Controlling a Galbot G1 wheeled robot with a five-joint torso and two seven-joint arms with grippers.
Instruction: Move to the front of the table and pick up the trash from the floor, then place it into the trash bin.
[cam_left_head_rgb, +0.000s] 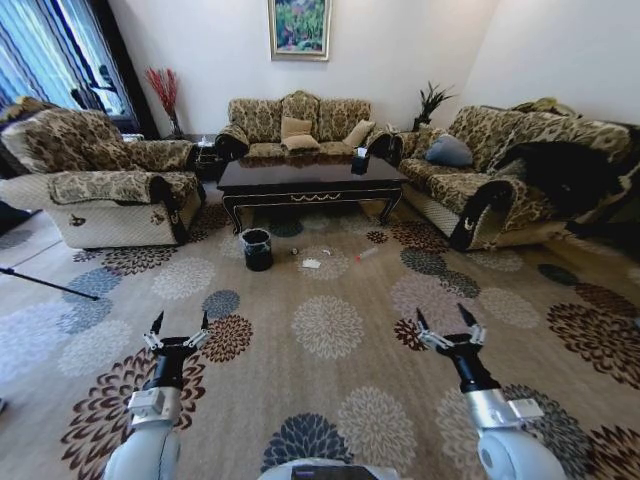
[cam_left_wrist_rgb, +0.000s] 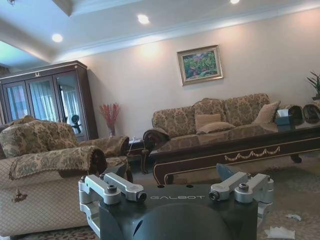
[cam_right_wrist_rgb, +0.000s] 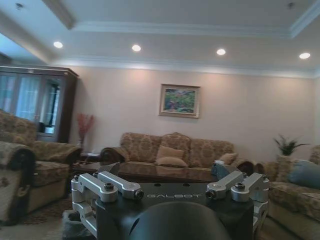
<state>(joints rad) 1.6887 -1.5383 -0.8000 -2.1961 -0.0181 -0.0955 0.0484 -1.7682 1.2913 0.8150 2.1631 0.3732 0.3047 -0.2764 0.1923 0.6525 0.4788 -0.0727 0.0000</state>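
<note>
Floral carpet (cam_left_head_rgb: 330, 330): white paper trash (cam_left_head_rgb: 311, 263) lies far ahead by black lined trash bin (cam_left_head_rgb: 257, 249), before glossy dark table (cam_left_head_rgb: 312, 180); left hand (cam_left_head_rgb: 179, 326) and right hand (cam_left_head_rgb: 447, 322) released, raised near for driving.

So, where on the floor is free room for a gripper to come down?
Bare carpet lies between the grippers, left and right, and the trash. It is crowded before the table, where the trash bin stands beside the litter.
</note>
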